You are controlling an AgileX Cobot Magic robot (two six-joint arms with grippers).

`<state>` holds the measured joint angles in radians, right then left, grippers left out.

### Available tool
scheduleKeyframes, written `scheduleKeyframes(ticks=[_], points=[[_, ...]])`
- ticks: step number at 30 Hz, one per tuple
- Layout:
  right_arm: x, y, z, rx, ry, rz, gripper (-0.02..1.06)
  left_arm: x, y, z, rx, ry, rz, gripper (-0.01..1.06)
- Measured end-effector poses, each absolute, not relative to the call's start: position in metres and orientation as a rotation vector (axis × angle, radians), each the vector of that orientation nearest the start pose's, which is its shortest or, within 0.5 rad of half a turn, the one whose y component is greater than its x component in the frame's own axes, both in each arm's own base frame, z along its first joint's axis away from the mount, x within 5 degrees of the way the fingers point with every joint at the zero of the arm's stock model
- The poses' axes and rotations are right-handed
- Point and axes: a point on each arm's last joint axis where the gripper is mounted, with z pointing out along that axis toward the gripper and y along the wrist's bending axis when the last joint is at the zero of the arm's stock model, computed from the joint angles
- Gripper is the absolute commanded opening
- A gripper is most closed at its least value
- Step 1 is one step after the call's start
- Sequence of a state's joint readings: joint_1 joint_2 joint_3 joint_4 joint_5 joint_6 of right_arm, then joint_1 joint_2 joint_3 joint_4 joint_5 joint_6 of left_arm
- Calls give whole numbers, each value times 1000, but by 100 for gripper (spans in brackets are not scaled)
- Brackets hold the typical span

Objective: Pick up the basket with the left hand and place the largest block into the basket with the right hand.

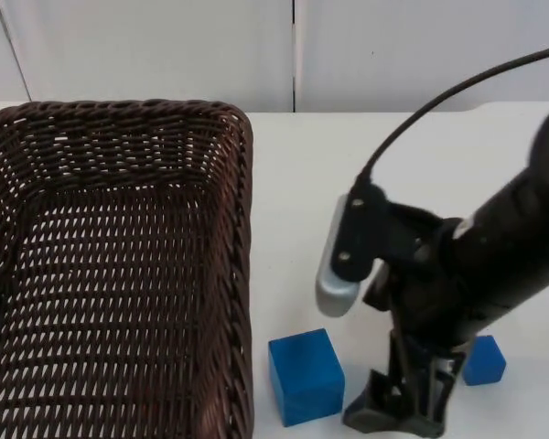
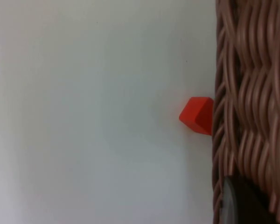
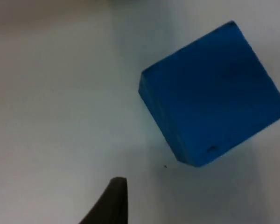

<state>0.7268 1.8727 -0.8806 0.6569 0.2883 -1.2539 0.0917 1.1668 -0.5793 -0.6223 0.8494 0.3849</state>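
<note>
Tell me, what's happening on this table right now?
The left gripper is at the wall of the brown wicker basket, which looks lifted; a red block lies on the table beside it. The right gripper is low beside the large blue block, not yet holding it. A smaller blue block sits nearby.

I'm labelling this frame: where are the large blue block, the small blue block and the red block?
large blue block (image 1: 305, 376), top view, front face.
small blue block (image 1: 485, 360), top view, visible face.
red block (image 2: 197, 115), left wrist view, middle.
</note>
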Motion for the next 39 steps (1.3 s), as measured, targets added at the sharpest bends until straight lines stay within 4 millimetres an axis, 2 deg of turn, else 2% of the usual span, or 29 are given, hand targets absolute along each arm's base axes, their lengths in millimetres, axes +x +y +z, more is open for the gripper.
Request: scheduleKeyframes(ticks=[6,14,28,30,33,34,38,39], points=[[250,250,104,-1820,2037,323,105,184,-23,219,-102,2744,-624,0],[256,257,89,-1968,1938,321,105,184,-23,219,-102,2744,-624,0],[262,265,79,-2014,1869,341,105,185,-23,219,-104,2739,-618,0],[261,266,79,-2017,1867,343,102,185,-23,219,-103,2739,-615,0],[261,266,79,-2017,1867,345,87,185,-23,219,-103,2738,-615,0],[261,266,78,-2018,1868,345,87,185,-23,219,-103,2738,-615,0],[261,266,78,-2018,1869,345,59,185,-22,219,-100,2739,-614,0],[261,266,78,-2020,1867,345,59,185,-22,219,-100,2739,-614,0]])
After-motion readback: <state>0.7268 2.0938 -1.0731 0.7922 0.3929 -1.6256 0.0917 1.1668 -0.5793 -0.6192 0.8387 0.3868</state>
